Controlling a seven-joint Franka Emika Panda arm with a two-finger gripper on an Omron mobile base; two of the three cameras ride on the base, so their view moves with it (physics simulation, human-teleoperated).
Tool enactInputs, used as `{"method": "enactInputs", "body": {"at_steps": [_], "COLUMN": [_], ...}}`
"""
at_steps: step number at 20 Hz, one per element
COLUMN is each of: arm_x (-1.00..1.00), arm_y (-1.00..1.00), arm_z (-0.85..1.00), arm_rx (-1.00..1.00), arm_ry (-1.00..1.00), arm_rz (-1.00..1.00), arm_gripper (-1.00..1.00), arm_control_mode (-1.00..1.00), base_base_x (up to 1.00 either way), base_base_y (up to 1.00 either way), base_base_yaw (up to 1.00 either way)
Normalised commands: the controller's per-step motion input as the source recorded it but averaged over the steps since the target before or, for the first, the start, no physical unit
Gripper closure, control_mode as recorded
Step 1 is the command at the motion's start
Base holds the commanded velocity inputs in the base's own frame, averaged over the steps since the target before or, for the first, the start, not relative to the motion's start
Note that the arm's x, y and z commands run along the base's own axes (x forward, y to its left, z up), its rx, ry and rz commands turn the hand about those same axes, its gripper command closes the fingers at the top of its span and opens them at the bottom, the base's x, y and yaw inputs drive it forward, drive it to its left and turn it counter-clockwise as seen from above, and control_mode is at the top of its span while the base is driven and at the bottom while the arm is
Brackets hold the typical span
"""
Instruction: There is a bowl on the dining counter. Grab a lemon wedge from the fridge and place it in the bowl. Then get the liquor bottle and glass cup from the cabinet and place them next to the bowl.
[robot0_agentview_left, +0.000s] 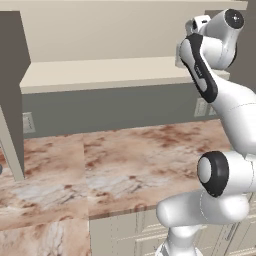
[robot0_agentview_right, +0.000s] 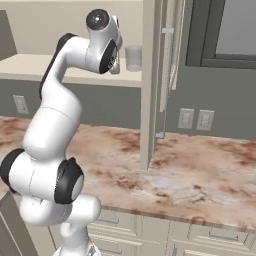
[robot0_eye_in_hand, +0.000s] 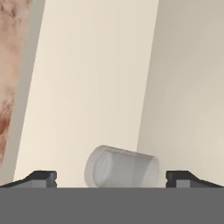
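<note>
Clear greyish glass cup (robot0_eye_in_hand: 122, 167) sits at bottom centre of your hand view, between the spread pincer (robot0_eye_in_hand: 111, 178) tips, long axis running left-right across the frame.

text: none legible | labels: none | signs: none
</note>
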Motion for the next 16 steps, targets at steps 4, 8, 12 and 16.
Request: {"method": "enactInputs", "body": {"at_steps": [4,8,12,16], "arm_x": [0.28,0.28,0.27,0.19], "arm_y": [-0.24,-0.20,-0.13,-0.02], "arm_z": [-0.02,-0.01,-0.02,-0.10], "arm_rx": [0.00,0.00,0.00,0.00], "arm_ry": [0.00,0.00,0.01,0.01], "arm_rz": [0.00,0.00,0.00,0.00], "arm_gripper": [-1.00,-1.00,-1.00,-1.00], "arm_control_mode": [-1.00,-1.00,-1.00,-1.00], "base_base_x": [0.00,0.00,0.00,0.00], "base_base_y": [0.00,0.00,0.00,0.00], "base_base_yaw": [0.00,0.00,0.00,0.00]}}
